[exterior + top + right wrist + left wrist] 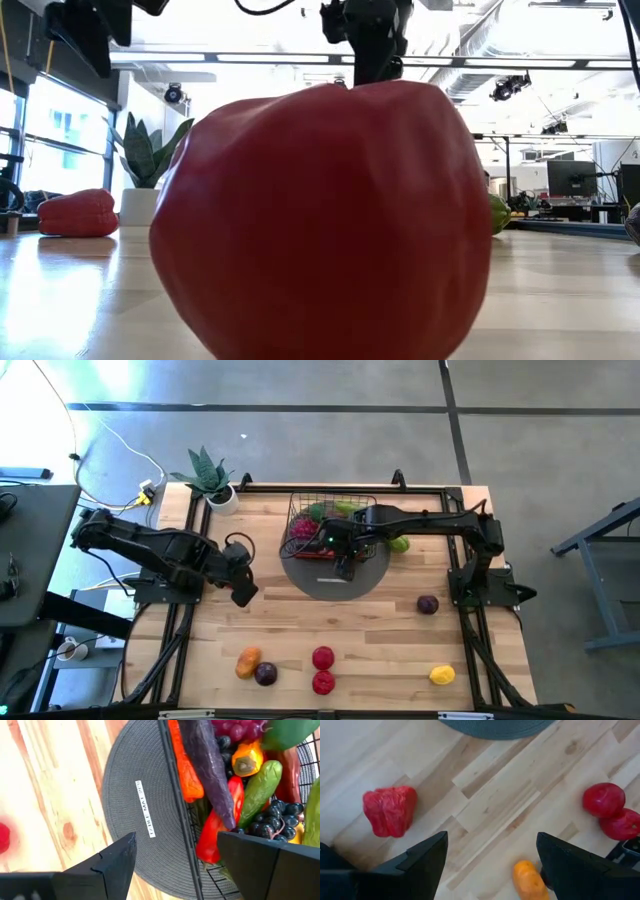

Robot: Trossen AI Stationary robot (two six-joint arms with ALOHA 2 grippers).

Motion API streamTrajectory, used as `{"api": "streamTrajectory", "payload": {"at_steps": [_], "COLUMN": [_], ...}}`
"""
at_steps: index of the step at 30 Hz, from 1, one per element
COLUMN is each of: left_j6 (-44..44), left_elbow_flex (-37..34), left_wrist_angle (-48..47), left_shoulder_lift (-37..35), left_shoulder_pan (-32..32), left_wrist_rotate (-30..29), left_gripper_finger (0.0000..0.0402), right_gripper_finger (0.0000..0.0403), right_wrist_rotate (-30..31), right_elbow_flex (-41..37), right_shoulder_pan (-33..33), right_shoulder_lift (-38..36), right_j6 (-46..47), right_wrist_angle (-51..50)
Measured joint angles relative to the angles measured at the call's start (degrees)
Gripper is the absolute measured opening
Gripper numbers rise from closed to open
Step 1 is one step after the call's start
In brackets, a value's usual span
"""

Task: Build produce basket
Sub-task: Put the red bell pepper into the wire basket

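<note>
The black wire basket (330, 518) stands at the table's far middle, its near part on a flat grey round disc (335, 582). It holds several pieces of produce (235, 785): a carrot, an aubergine, a red chilli, a cucumber and grapes. My right gripper (345, 568) hangs open above the disc, just near of the basket's near rim (176, 815), with nothing between its fingers. My left gripper (243, 595) hangs open over bare wood at the left. Its wrist view shows a red pepper (390, 811), an orange piece (529, 880) and two red fruits (603, 799) lying on the table below.
Loose produce lies near the front edge: an orange piece (248, 662), a purple one (266, 674), two red ones (323, 657) and a yellow one (441, 675). A purple piece (428, 604) and a green one (400, 544) lie at the right. A potted plant (208, 478) stands far left.
</note>
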Motion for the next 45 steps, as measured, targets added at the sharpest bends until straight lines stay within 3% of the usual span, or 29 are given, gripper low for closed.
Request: {"api": "streamTrajectory", "payload": {"at_steps": [9,20,29,36,45], "left_j6": [-3.94,-4.78,3.05,9.62,16.10], "left_elbow_flex": [-0.67,-12.02,-16.76,-20.44,-20.96], "left_wrist_angle": [-2.79,-3.44,-2.40,4.76,3.94], "left_shoulder_lift": [-0.06,-0.51,-0.50,-0.50,-0.48], "left_shoulder_pan": [-1.72,-0.77,1.88,4.68,9.21], "left_wrist_rotate": [-0.79,-1.88,-3.02,-2.99,-4.59], "left_gripper_finger": [0.0296,0.0296,0.0296,0.0296,0.0296], "right_gripper_finger": [0.0259,0.0259,0.0259,0.0259,0.0259], "right_wrist_rotate": [-0.04,-0.04,-0.07,-0.20,-0.17], "right_elbow_flex": [0.00,0.00,0.00,0.00,0.00], "right_shoulder_pan": [0.67,0.60,0.60,0.60,0.60], "right_shoulder_lift": [0.02,0.04,0.04,0.04,0.04], "right_j6": [0.05,-0.02,-0.11,-0.09,-0.07], "right_wrist_angle": [0.05,0.56,1.42,1.41,1.42]}}
